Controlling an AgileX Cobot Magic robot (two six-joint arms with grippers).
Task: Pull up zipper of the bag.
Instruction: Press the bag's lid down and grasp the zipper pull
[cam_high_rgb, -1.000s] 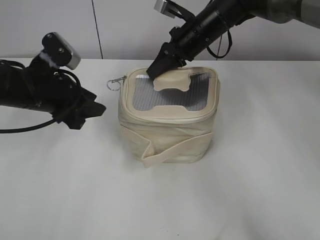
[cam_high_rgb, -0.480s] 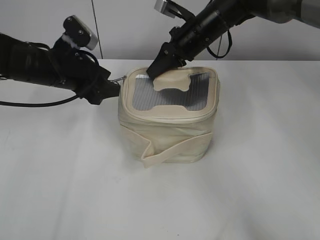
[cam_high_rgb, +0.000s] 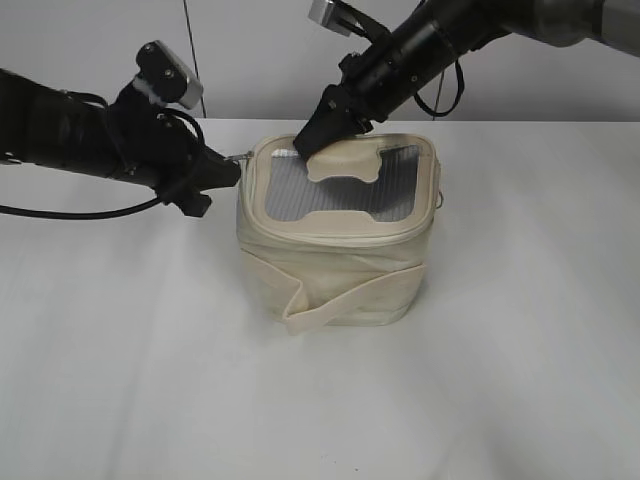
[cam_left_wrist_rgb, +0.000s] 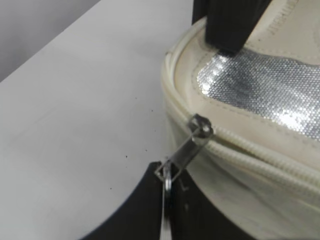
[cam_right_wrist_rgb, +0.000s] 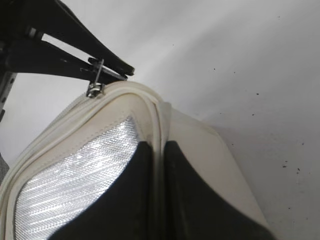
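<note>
The cream-white bag stands in the middle of the table, its grey mesh top panel facing up. The zipper runs round its top rim, and a silver slider sits at the rim's far left corner. My left gripper is shut on the slider's ring pull, beside that corner. My right gripper is shut on the bag's top rim at the back edge. The slider also shows in the right wrist view.
The bag's cream strap wraps its front, with a loose end at the lower left. The white table extends all round the bag. A pale wall rises behind the table's far edge.
My left arm has swung from the table's left up to the bag's far left corner and closed on the ring pull. The right gripper has stayed on the rim.
</note>
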